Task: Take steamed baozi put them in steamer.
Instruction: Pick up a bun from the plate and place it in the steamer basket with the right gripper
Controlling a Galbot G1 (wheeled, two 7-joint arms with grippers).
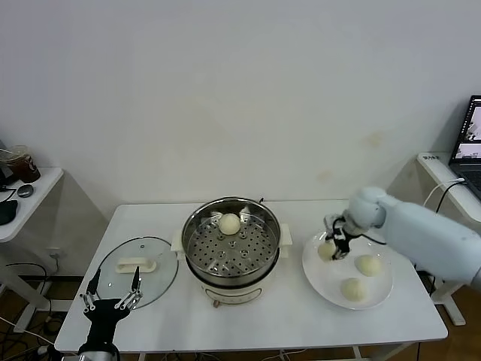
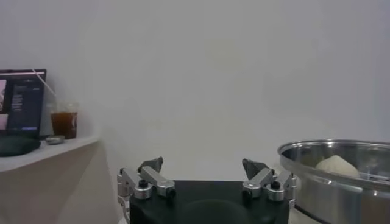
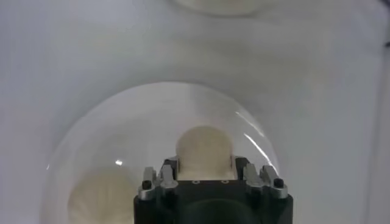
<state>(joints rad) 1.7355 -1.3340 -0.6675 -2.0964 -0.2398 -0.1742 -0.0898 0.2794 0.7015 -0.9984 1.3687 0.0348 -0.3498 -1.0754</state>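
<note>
The steamer point(image 1: 189, 235) stands mid-table with one baozi point(image 1: 229, 223) on its perforated tray; both also show in the left wrist view, the rim point(image 2: 329, 149) and the bun point(image 2: 336, 165). Three baozi lie on the white plate point(image 1: 323, 275) to the right. My right gripper point(image 1: 334, 245) is down at the plate's left edge, shut on one baozi point(image 1: 326, 250), which fills the space between its jaws point(image 3: 204, 143). The other two point(image 1: 367, 265) point(image 1: 352, 289) lie free. My left gripper point(image 1: 113, 299) is open and empty at the front left.
A glass lid point(image 1: 156, 284) with a white handle lies flat left of the steamer, just beyond my left gripper. A side table with a cup point(image 1: 20, 162) stands far left. A laptop point(image 1: 470, 139) sits on a shelf far right.
</note>
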